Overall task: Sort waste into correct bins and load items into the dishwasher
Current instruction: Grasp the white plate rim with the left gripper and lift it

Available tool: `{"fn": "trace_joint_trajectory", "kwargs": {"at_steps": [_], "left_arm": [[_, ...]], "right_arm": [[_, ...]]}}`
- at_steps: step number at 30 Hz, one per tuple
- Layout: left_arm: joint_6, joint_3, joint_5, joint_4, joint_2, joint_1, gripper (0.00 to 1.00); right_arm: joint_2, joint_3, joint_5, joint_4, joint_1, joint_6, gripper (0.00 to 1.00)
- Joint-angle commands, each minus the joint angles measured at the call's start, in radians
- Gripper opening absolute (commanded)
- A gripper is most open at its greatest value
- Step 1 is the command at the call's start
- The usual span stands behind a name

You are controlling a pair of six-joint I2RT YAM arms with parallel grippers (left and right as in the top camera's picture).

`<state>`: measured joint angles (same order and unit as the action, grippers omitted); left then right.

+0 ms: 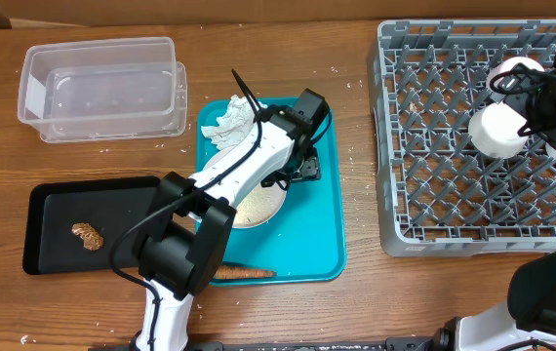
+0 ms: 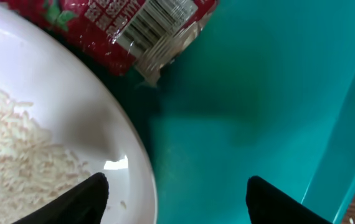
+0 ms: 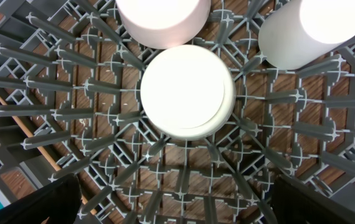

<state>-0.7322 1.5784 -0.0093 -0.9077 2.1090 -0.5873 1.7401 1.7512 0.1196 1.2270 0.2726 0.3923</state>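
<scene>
The left hand [image 2: 184,208] stands open and empty, one finger [image 2: 84,199] over the plate [image 2: 53,81] of rice [image 2: 9,143], the other over the teal tray [image 2: 246,93]; the red wrapper [image 2: 103,25] lies just ahead. The right hand [image 3: 177,208] (wide open, empty) hangs above an upturned bowl [image 3: 187,90] in the rack [image 3: 40,93].

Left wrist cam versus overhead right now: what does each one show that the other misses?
Only the left wrist view: the red snack wrapper, barcode up, by the rim of the plate. Only the overhead view: the clear tub, the black tray holding the brown lump, the napkin, the carrot, and the dish rack with white dishes. Both: the plate with rice, the teal tray, and the open left tool above them.
</scene>
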Motion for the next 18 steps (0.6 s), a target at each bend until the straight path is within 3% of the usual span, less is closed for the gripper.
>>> {"fn": "trace_joint_trajectory", "kwargs": {"at_steps": [1,11,16,18], "left_arm": [[-0.054,-0.034,-0.019,0.008,0.006,-0.003,0.72],[-0.084,-0.067,-0.019,0.022,0.012,-0.005,0.57],[-0.084,-0.067,-0.019,0.015,0.011,-0.013,0.34],[-0.084,-0.067,-0.02,0.011,0.011,-0.018,0.31]], "right_arm": [[-0.023,0.022,0.007,-0.002,0.0,0.008,1.0],[-0.023,0.022,0.007,-0.002,0.0,0.008,1.0],[-0.023,0.022,0.007,-0.002,0.0,0.008,1.0],[-0.023,0.022,0.007,-0.002,0.0,0.008,1.0]]}}
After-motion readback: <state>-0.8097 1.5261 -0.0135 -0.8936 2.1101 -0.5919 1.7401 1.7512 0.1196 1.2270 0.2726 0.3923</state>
